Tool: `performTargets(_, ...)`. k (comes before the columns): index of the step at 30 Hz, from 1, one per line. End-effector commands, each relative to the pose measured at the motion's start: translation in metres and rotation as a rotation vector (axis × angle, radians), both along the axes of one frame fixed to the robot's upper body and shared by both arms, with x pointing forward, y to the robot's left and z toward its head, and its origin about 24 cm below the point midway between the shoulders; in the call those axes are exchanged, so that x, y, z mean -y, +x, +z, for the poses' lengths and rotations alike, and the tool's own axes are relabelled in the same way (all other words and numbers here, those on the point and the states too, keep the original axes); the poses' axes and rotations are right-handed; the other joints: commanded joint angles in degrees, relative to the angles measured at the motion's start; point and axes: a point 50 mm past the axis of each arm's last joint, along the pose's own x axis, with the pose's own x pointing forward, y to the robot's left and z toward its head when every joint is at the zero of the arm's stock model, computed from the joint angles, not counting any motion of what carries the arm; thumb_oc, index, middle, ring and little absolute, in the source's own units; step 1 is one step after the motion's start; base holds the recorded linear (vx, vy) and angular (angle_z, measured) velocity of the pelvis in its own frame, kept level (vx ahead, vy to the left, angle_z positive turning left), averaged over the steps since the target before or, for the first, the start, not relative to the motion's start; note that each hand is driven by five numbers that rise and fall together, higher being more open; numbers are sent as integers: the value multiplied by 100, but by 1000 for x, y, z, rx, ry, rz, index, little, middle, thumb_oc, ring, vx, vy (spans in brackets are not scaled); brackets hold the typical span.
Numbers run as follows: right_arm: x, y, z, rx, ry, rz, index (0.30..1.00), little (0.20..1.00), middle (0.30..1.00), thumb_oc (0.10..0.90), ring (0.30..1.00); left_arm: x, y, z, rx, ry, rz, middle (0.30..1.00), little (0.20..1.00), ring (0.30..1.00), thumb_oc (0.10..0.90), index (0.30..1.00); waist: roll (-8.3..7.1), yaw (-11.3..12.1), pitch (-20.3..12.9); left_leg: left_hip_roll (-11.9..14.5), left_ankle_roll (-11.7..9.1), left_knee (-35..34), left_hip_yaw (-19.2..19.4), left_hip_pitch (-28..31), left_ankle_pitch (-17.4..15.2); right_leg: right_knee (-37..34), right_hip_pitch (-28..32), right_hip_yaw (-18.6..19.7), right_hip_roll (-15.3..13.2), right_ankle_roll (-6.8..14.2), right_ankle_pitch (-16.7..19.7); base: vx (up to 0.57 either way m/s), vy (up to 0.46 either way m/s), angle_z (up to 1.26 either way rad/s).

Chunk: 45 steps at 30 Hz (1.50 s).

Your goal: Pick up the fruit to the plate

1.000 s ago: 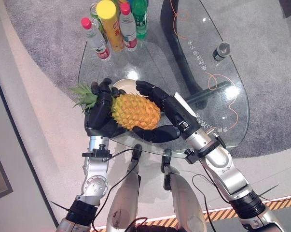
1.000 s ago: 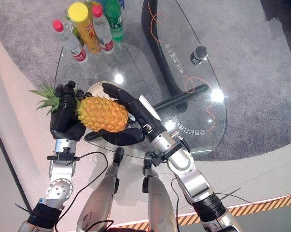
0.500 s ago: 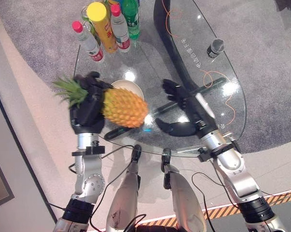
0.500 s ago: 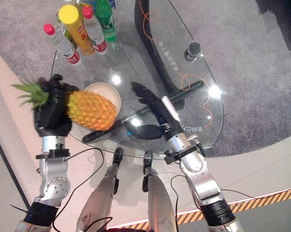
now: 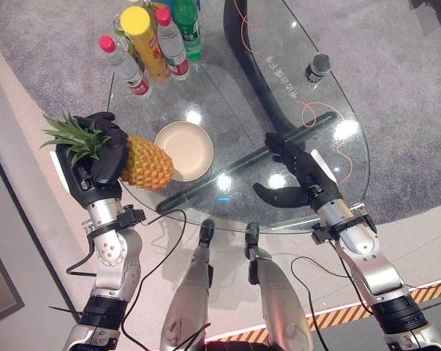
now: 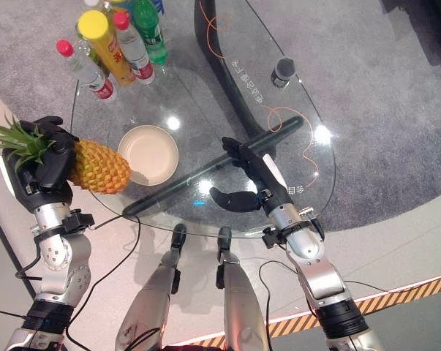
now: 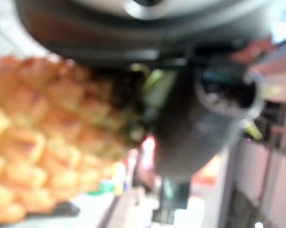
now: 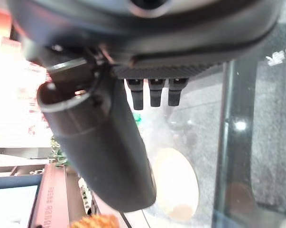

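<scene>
My left hand [image 5: 96,164] is shut on a yellow pineapple [image 5: 143,163] near its leafy green crown [image 5: 70,135], holding it tilted above the glass table's left edge. The fruit's scaly skin [image 7: 43,137] sits close against that hand's thumb [image 7: 195,128] in the left wrist view. A cream plate [image 5: 183,151] lies on the glass just to the right of the pineapple, with nothing on it. My right hand [image 5: 297,179] hovers open over the table's near right part, fingers straight, thumb [image 8: 100,142] apart.
The oval glass table [image 5: 235,95] has several bottles [image 5: 151,40] clustered at its far left end and a small dark-capped bottle [image 5: 317,67] at the far right. An orange cable [image 5: 319,128] trails across the glass. Grey carpet surrounds the table.
My left hand has carried the pineapple leftward, off the plate's near side to above the table's left edge. My right hand has drawn back to the right and slightly nearer me.
</scene>
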Motion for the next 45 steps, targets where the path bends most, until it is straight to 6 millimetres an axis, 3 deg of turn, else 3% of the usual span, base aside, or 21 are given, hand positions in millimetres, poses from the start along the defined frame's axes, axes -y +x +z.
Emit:
performTargets(1,-17,-5,30,110,15,137,900,900,900,800,900,8,-17,65,405,118,14,300,200,300,100,300,64,-192,-153,-395,57,855,70,-340,-656,-488,307,-133,15,332,282,-24,37,-1)
performTargets(11,-48,10,9,-99,12,296,900,900,900,800,900,26,7,79,424,139,84,300,200,300,100,300,-43,-291,-153,-384,45,1003,267,-954,-614,-180,-485,-80,138,295,278,-33,49,-2)
performTargets(22,-67,20,-1,-228,-45,420,900,900,900,800,900,32,27,88,431,136,224,300,200,300,100,300,-11,-365,-153,-383,26,1148,406,-1484,-619,98,-1204,-125,240,234,273,-23,79,-5)
performTargets(45,-72,33,11,-233,-112,453,900,900,900,800,900,37,42,107,510,148,404,300,200,300,100,300,-36,-485,-153,-415,17,1354,432,-2517,-522,430,-2440,-203,393,184,401,-16,42,0)
